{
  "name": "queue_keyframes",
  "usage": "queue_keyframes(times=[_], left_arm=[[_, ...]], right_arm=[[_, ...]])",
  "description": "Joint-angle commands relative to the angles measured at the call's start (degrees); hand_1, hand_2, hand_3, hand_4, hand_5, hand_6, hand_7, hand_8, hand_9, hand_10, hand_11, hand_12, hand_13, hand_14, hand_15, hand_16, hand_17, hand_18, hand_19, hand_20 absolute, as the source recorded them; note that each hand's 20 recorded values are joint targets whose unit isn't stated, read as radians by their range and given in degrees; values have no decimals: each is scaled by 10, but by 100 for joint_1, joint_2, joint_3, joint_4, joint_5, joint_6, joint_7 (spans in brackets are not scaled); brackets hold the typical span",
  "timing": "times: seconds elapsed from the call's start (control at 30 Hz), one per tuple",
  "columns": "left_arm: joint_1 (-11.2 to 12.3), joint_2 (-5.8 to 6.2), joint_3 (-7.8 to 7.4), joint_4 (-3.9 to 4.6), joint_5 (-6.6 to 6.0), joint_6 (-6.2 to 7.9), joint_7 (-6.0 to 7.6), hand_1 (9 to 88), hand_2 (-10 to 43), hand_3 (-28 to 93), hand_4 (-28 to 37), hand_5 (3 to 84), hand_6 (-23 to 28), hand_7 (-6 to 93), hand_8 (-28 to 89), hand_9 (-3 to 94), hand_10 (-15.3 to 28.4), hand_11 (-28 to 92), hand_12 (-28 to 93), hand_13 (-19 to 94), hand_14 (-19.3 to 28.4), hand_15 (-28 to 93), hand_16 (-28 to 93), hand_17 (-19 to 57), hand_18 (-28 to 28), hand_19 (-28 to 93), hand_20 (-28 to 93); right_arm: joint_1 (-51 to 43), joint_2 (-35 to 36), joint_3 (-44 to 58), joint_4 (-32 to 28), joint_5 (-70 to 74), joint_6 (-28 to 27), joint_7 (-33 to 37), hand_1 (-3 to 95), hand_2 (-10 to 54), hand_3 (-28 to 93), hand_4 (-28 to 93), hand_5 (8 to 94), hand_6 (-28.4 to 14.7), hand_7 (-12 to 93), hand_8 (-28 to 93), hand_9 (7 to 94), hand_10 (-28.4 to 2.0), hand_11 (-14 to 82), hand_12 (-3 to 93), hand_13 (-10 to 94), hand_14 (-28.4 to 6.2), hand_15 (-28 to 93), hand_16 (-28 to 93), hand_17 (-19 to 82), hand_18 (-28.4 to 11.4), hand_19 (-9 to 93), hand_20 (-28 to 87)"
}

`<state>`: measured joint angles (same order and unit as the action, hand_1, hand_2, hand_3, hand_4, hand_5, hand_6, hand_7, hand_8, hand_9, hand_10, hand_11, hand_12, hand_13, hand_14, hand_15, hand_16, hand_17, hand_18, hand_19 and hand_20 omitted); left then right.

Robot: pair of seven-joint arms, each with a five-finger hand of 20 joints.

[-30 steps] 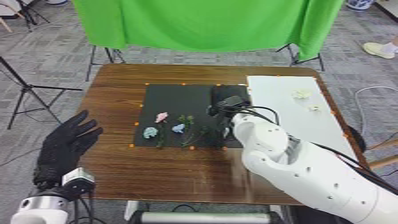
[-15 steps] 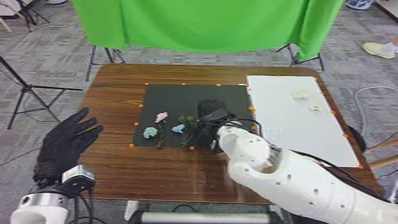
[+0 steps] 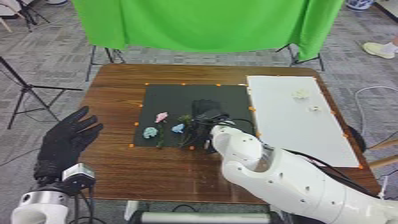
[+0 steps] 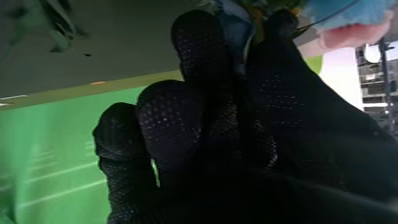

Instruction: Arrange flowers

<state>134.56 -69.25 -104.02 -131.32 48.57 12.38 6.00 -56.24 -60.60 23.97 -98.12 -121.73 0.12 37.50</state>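
The brown table (image 3: 124, 175) is topped by a white sheet (image 3: 311, 135) on the right and a dark mat (image 3: 169, 97) beside it. The left hand (image 3: 64, 145) is held at the table's left edge, its fingers extended and slightly spread. The right hand (image 3: 206, 111) is held over the mat, fingers extended, thumb apart from them; whether anything is touched cannot be told. On the mat, left of that hand, a light-blue flower (image 3: 150, 132), a blue flower (image 3: 178, 128) and a pink flower (image 3: 161, 116) are laid. Two white flowers (image 3: 300, 94) are set on the sheet.
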Motion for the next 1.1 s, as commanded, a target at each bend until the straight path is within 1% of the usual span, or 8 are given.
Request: queue_keyframes(times=[0.03, 0.3, 0.43, 0.57, 0.67, 0.73, 0.9, 1.1], left_arm=[[92, -43, -2, 5, 24, -66, -67, 244, 59, 814, -213, 384, 105, 139, -98, 349, 198, 267, 90, 255, 264, 493, -94, -106, 233, 569, -19], [122, -59, -15, -21, 32, -52, -60, 244, 59, 814, -213, 383, 105, 139, -99, 350, 199, 268, 90, 255, 264, 493, -95, -106, 233, 569, -19], [102, -70, 0, -13, 39, -61, -93, 245, 60, 814, -212, 383, 105, 139, -98, 350, 198, 269, 90, 256, 264, 494, -95, -106, 233, 569, -19], [122, -95, -4, -14, 41, -51, -98, 245, 60, 814, -212, 384, 105, 138, -98, 350, 198, 269, 90, 256, 264, 493, -95, -106, 233, 569, -18], [151, -93, -8, -22, 43, -52, -89, 245, 60, 814, -211, 384, 105, 138, -98, 349, 198, 270, 90, 256, 264, 493, -95, -106, 233, 569, -19], [177, -93, -7, -33, 43, -35, -81, 245, 59, 814, -211, 383, 105, 138, -98, 349, 198, 269, 89, 255, 264, 493, -95, -105, 233, 570, -19], [207, -117, -8, -41, 50, -42, -82, 246, 60, 813, -211, 383, 105, 137, -97, 350, 198, 268, 89, 256, 264, 493, -95, -105, 233, 569, -19], [258, -104, -2, -64, 34, 25, -60, 245, 60, 813, -210, 383, 105, 138, -97, 349, 198, 267, 89, 256, 264, 492, -95, -106, 233, 569, -20]], right_arm=[[-178, 1, 290, -196, -199, -565, 77, 465, -95, 825, -283, 772, -3, 269, -8, 868, -95, 215, 320, 709, -90, 785, 151, 360, -217, 932, 524], [-411, -98, 657, -231, -293, -1300, 35, 423, -95, 854, -283, 705, -19, 260, -28, 792, -116, 270, 277, 671, -106, 795, 140, 334, -220, 932, 525], [-486, -139, 753, -274, -308, -1419, -12, 413, -95, 861, -283, 680, -21, 259, -49, 764, -121, 296, 259, 662, -109, 799, 135, 326, -220, 932, 526], [-608, -203, 987, -371, -254, -1671, -83, 397, -95, 869, -283, 661, -23, 252, -139, 746, -126, 326, 231, 651, -112, 805, 130, 319, -221, 932, 527], [-714, -238, 1218, -441, -164, -1796, -204, 367, -95, 896, -282, 641, -30, 253, -157, 681, -151, 384, 179, 637, -119, 813, 127, 311, -223, 932, 530], [-689, -234, 1246, -452, -194, -1892, -213, 360, -95, 900, -283, 631, -32, 252, -159, 665, -157, 391, 172, 628, -121, 817, 126, 306, -224, 932, 533], [-574, -134, 1150, -498, -116, -1773, -101, 349, -95, 905, -283, 605, -42, 245, -158, 633, -168, 392, 164, 612, -129, 826, 123, 294, -227, 932, 538], [-497, -37, 1213, -545, -149, -1749, -73, 341, -95, 908, -283, 578, -51, 241, -158, 604, -178, 389, 157, 599, -132, 833, 116, 287, -227, 932, 537]])
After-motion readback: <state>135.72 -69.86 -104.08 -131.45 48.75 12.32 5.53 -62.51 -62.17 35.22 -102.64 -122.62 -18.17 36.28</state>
